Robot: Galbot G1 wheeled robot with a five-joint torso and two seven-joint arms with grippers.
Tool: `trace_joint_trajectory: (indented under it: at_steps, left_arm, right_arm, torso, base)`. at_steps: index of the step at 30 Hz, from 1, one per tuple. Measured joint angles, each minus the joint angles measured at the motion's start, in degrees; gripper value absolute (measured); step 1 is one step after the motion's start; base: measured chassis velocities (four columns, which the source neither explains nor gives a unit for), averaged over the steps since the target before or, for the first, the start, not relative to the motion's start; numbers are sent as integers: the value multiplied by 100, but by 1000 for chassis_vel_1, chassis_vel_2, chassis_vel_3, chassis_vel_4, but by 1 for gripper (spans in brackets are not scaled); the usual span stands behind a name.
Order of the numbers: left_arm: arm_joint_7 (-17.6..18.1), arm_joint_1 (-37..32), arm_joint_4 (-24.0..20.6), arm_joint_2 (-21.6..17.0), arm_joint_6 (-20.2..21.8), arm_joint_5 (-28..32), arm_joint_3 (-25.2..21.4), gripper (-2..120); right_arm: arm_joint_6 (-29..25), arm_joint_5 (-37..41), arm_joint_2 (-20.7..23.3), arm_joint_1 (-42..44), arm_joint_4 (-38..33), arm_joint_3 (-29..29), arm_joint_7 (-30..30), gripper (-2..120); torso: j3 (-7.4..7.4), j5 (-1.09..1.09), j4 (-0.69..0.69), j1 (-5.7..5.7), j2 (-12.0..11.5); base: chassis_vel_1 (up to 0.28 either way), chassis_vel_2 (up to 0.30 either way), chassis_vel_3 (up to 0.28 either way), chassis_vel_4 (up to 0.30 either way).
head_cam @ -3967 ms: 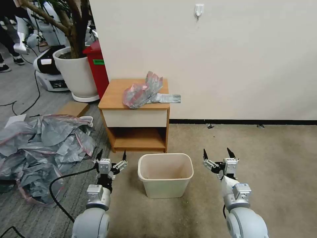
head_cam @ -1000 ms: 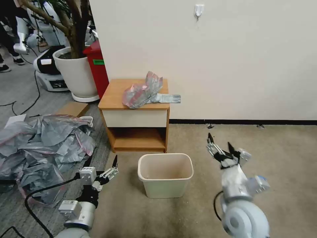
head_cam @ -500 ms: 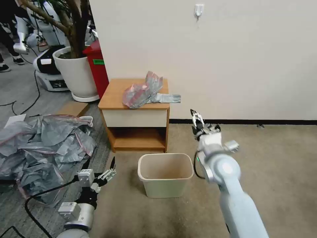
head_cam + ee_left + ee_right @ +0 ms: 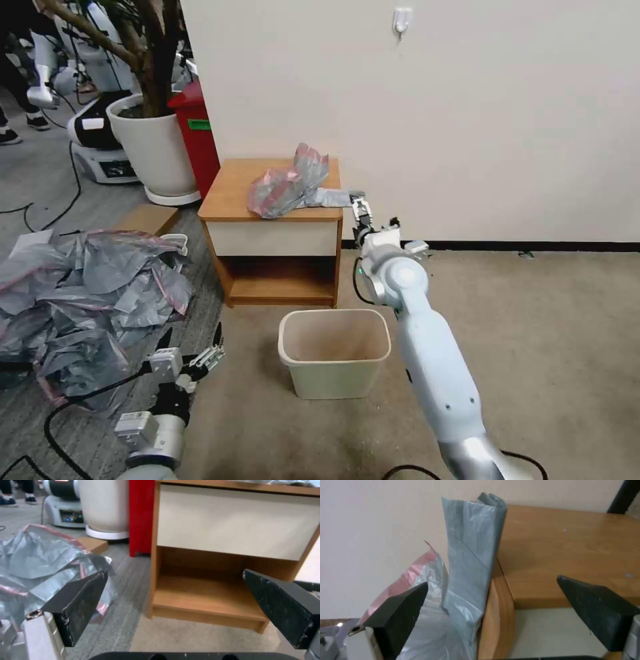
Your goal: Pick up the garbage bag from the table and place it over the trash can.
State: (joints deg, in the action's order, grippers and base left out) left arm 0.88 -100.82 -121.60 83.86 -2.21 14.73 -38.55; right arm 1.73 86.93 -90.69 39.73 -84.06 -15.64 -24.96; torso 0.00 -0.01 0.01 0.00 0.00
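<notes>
The garbage bag [image 4: 285, 184] lies crumpled on the table [image 4: 230, 193], grey with pink-red patches. A flat folded strip of the bag [image 4: 337, 197] sticks out past the table's right edge. My right gripper [image 4: 370, 215] is open at the end of that strip, level with the tabletop edge. In the right wrist view the strip [image 4: 471, 555] stands between the open fingers [image 4: 400, 610], untouched, against the table's edge [image 4: 553, 555]. The trash can [image 4: 333, 381] stands on the carpet in front of the table. My left gripper [image 4: 190, 348] hovers open, low at the left.
A big heap of grey bags [image 4: 80, 293] covers the floor at left, also the heap [image 4: 40, 562] in the left wrist view. A white plant pot [image 4: 155, 150] and a red bin [image 4: 199, 137] stand behind the table. The wall runs close behind.
My right arm has swung up from beside the trash can, forward and leftward, to the bag's strip at the table's right edge. The left gripper has drifted slightly down and left.
</notes>
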Motion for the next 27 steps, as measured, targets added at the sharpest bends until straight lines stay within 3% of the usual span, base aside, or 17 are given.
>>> trace_joint_trajectory:
  at_steps: [17,23,27]
  left_arm:
    - [8,-9,75,165,-65,-122,-52,100]
    - [12,-37,87,165,-88,-123,-101,100]
    - [13,-38,101,183,-100,-133,-107,100]
  right_arm:
    - [-44,-50,0,-656,800,-49,379,97]
    - [-37,-64,-69,-769,966,-88,435,80]
    - [-31,-88,-132,-798,1035,-90,465,75]
  torso:
    - [0,1,-1,0,0]
    - [0,1,-1,0,0]
    - [0,1,-1,0,0]
  base:
    - [0,0,0,0]
    - [0,0,0,0]
    - [0,0,0,0]
